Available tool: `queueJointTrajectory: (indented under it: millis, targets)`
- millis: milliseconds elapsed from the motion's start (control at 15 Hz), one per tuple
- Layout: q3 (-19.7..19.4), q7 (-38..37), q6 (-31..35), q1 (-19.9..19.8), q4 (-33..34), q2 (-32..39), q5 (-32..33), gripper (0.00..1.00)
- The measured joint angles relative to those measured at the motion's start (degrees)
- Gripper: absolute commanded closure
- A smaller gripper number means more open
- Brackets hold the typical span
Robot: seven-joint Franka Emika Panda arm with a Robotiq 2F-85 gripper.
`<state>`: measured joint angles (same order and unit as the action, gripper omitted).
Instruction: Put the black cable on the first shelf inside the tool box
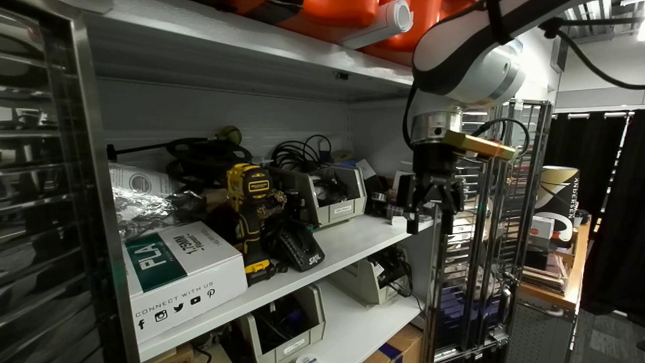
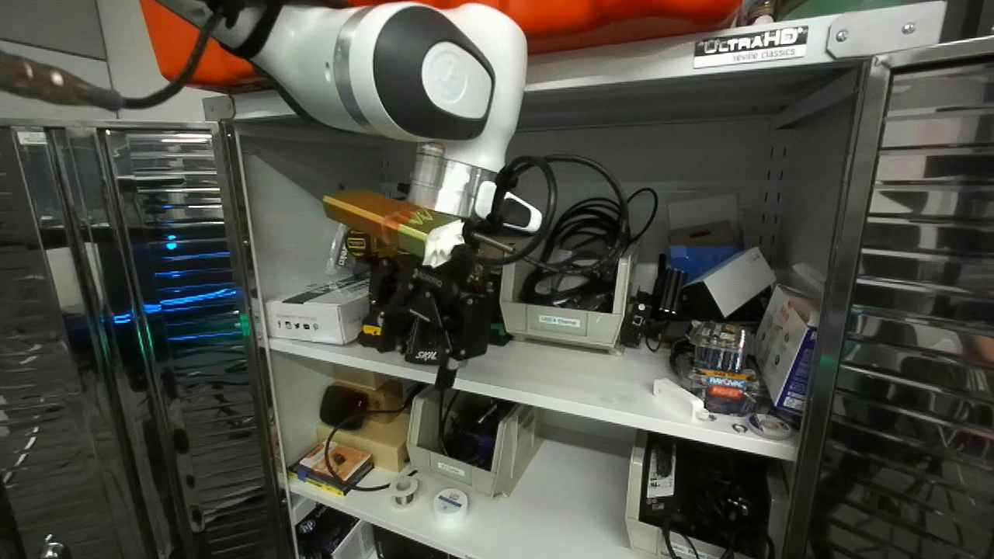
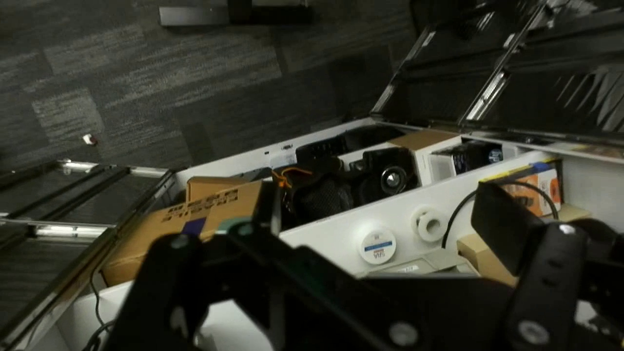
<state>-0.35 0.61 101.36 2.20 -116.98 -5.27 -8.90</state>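
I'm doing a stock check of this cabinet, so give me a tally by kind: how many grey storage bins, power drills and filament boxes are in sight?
Grey storage bins: 3
Yellow-and-black power drill: 1
Filament box: 1
Total: 5

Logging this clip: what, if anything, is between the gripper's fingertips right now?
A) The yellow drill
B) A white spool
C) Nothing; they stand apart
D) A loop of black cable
C: in an exterior view the gripper is open, its fingertips standing apart with nothing held in the gap.
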Motion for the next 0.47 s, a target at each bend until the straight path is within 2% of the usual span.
queueJointTrajectory:
  millis: [200, 467]
  targets:
    - [-0.04, 0.64, -5.91, 0.00, -1.06, -3.16, 0.00, 0.00]
    - [-0.05, 0.79, -6.55, 0.00, -1.96, -4.41, 0.00, 0.00]
